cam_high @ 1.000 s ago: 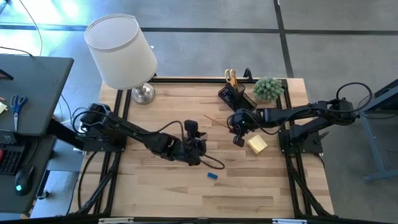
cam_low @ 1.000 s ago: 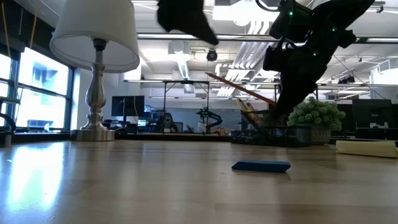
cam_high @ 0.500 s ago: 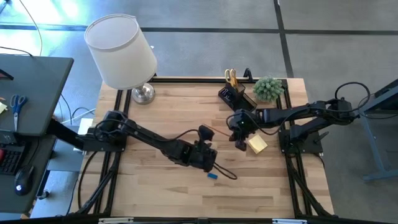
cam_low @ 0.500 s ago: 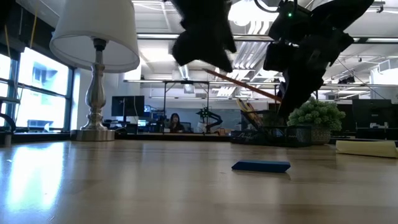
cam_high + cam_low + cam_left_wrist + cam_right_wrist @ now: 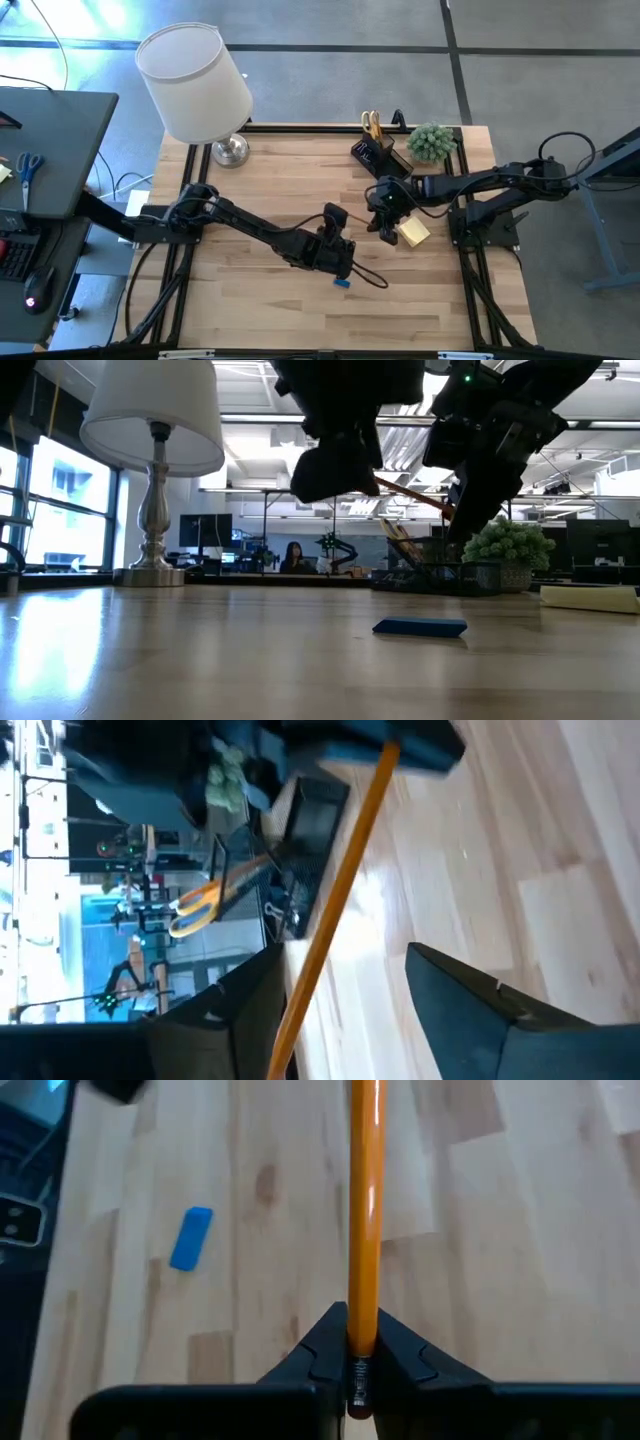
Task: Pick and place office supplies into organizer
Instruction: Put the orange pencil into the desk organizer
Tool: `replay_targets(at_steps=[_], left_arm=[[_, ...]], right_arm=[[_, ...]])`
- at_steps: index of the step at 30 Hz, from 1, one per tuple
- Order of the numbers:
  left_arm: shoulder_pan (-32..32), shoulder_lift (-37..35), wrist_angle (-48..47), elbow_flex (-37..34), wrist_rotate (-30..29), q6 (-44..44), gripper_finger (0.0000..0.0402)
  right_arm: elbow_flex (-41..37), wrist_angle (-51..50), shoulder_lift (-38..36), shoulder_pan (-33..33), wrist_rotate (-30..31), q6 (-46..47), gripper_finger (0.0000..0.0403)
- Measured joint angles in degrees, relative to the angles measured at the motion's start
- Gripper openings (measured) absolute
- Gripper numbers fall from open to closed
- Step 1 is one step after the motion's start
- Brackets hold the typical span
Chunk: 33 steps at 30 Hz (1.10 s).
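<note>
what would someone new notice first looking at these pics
Probably the orange pencil, pinched at its eraser end in the shut right gripper above the table's middle. Next, the left gripper, fingers apart, hangs near the small blue eraser lying on the wood. The big white lamp fills the far left corner.

- The pencil [image 5: 363, 1200] is seen as plain orange, with a metal band at the held end.
- The eraser [image 5: 190, 1238] is coloured bright blue.
- The sticky-note pad [image 5: 414, 232] is shown in pale yellow.
- The scissors [image 5: 371, 125] are given yellow handles.
- The organizer [image 5: 376, 155] is rendered black.
- The table [image 5: 270, 190] is patterned in light wood strips.
- The lamp [image 5: 194, 82] is shaded white over a silver base.
- The plant [image 5: 432, 141] is coloured green.
</note>
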Motion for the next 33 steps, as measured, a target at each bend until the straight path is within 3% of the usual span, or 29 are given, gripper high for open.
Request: replay_targets(at_steps=[10,25,33], left_arm=[[1.2,1.2,1.4,0.0,-1.1,-0.7,0.0145],[1.0,1.3,-0.3,-0.1,4.7,-1.0,0.0010],[1.1,1.2,-1.0,-0.1,6.2,-3.0,0.0028]], right_arm=[[0.0,-0.5,0.0,1.6,-2.1,1.7,0.0014],[0.0,-0.5,-0.1,2.3,-3.5,5.4,0.0017],[0.0,-0.5,0.0,2.3,-3.4,5.8,0.0009]])
